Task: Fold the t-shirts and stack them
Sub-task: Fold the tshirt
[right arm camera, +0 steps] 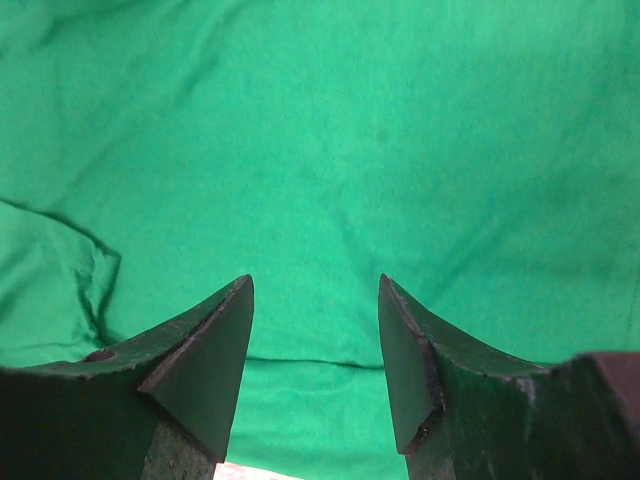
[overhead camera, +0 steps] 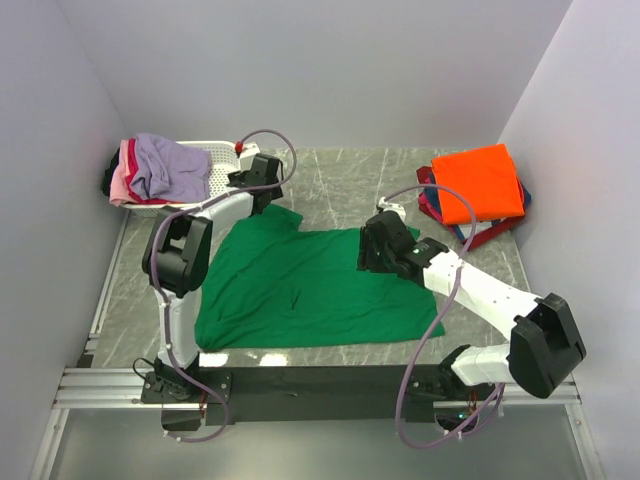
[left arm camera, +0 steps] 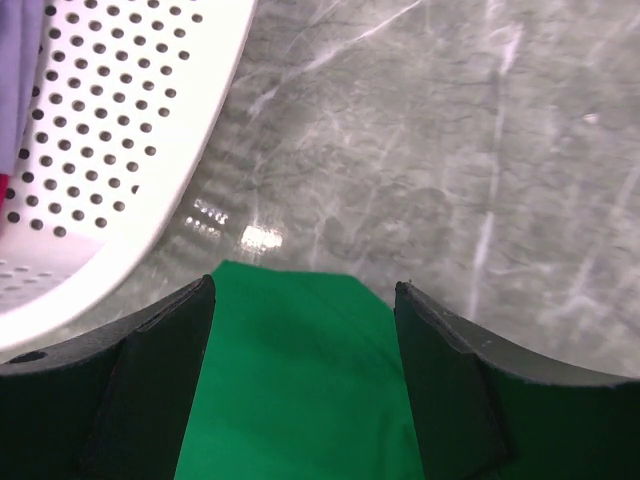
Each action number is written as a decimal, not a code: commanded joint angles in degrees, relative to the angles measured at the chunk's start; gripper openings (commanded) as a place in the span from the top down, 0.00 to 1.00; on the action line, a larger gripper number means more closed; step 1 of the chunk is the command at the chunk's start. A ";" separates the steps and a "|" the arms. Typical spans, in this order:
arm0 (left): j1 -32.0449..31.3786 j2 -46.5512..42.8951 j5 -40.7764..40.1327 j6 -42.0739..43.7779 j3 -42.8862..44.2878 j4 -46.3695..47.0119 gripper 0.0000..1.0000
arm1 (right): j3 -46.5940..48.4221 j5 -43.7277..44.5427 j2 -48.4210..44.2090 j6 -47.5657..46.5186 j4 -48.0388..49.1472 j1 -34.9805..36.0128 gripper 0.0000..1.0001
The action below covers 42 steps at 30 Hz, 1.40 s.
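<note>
A bright green t-shirt (overhead camera: 300, 290) lies spread flat on the marble table. My left gripper (overhead camera: 262, 183) is open over its far left sleeve; in the left wrist view the sleeve (left arm camera: 300, 380) lies between the fingers. My right gripper (overhead camera: 372, 247) is open over the shirt's right half; the right wrist view shows green cloth (right arm camera: 320, 150) and a hem seam between the fingers. Neither holds anything. An orange t-shirt (overhead camera: 482, 182) tops a stack of red and navy shirts at the far right. Lavender (overhead camera: 165, 165) and pink shirts lie in the basket.
A white slotted basket (overhead camera: 222, 160) stands at the far left, close to my left gripper; its wall fills the left of the left wrist view (left arm camera: 110, 170). Grey walls close in on both sides and the back.
</note>
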 commanded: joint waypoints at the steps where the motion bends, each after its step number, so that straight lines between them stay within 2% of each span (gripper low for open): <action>1: 0.92 1.85 -0.87 2.69 3.99 0.36 0.22 | -1.78 -1.18 -2.38 -0.28 3.01 -0.46 0.40; 7: 1.80 6.77 -0.52 3.04 7.42 -1.49 0.23 | -3.01 -1.88 -2.82 -0.19 3.89 -2.03 0.40; 18: 2.07 8.71 1.15 1.81 5.75 -3.15 0.27 | -5.03 -4.26 -5.81 -0.99 4.25 -6.70 0.40; 26: 2.07 7.40 1.59 1.37 3.12 -3.60 0.45 | -6.44 -5.66 -6.86 -1.07 4.68 -9.15 0.40; 28: 2.07 6.96 1.59 1.29 1.80 -3.95 0.45 | -6.53 -6.19 -7.13 -1.25 4.86 -9.95 0.40; 32: 1.89 4.41 2.47 0.67 -1.71 -3.08 0.38 | -6.35 -6.63 -7.30 -1.86 4.86 -10.91 0.40; 34: 1.89 3.53 2.82 0.67 -3.21 -2.37 0.38 | -6.18 -6.81 -7.04 -1.95 4.95 -11.18 0.40; 37: 1.89 3.79 3.00 1.37 -3.39 -2.37 0.50 | -6.09 -6.98 -6.69 -1.95 4.95 -11.18 0.40; 42: 1.89 3.88 2.65 2.08 -3.57 -2.02 0.76 | -6.00 -6.89 -6.08 -1.86 5.39 -11.62 0.40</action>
